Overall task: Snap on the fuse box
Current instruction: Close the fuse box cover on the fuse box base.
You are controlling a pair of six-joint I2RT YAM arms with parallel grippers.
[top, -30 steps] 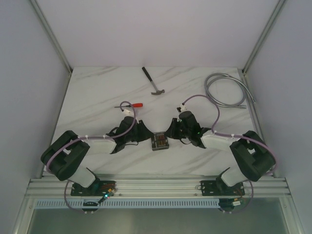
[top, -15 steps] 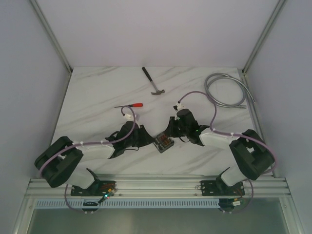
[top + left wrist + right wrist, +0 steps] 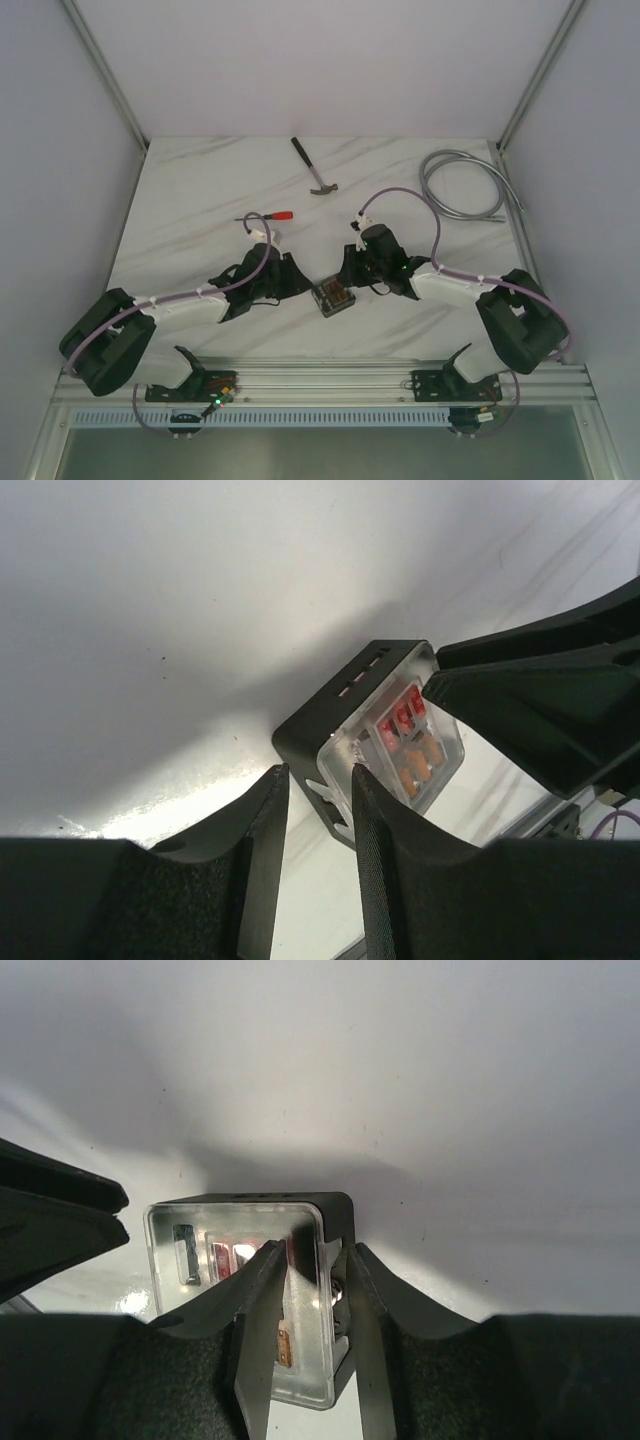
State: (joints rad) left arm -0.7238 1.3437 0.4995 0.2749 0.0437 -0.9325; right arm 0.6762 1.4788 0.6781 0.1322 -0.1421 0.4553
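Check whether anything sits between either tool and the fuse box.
Nothing visible does. The left tool has its tips at a corner of the fuse box, and the right tool straddles the edge of its clear lid. The hammer, screwdriver and coiled cable lie farther back on the table.

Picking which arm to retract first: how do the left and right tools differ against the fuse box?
The right tool straddles an edge of the fuse box, one finger over its clear lid; the left tool flanks a corner, one finger over the lid too. From above, the left tool sits left of the box, the right tool right of it. Both have jaws apart.
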